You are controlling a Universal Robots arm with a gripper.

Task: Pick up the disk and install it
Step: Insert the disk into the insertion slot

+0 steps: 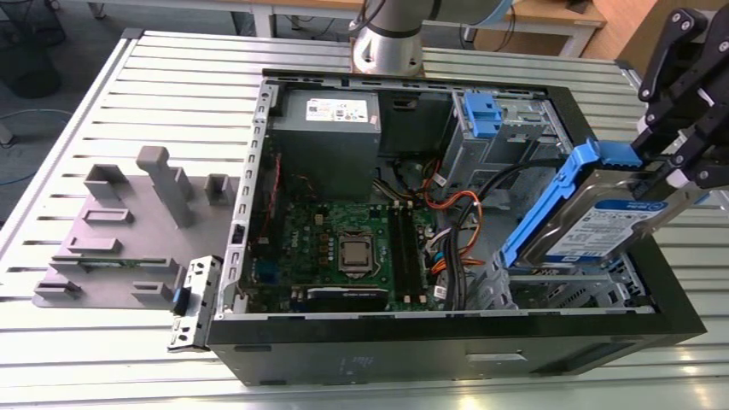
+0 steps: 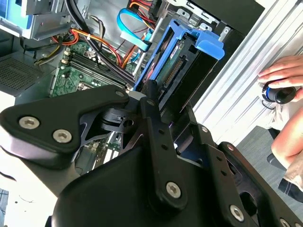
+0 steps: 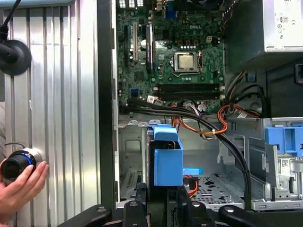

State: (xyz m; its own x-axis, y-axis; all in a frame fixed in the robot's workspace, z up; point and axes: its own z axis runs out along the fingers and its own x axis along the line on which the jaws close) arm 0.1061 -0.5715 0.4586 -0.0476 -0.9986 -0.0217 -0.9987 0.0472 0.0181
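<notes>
While the disk (image 1: 603,224) hangs tilted in the air over the near corner of the open computer case (image 1: 433,342), at the exterior view's right, the gripper (image 1: 674,175) has it by the upper end. The jaws are drawn in narrow and clamped on the drive, black linkages reaching down from above. Its blue carrier bracket frames the silver body, label face up toward the exterior view. Just below sits the perforated metal bay (image 1: 569,290), and the disk's low end dips toward it without resting on it, as far as I can tell. In the second wrist view the disk (image 2: 177,59) stands edge-on just past the gripper (image 2: 150,97). In the first wrist view the blue bracket on the disk (image 3: 168,158) rises right above the gripper (image 3: 163,201).

Now the count: one disk and one gripper. Inside the case there is one green motherboard (image 1: 341,248), one grey power supply box (image 1: 330,128) at the far side and one blue-handled drive cage (image 1: 484,128) at the far right. On the slatted desk (image 1: 148,77), at the exterior view's left, stands one grey fixture block (image 1: 125,231). One hand (image 3: 19,182) grips a round black-and-blue knob (image 3: 16,163) beside the case.
</notes>
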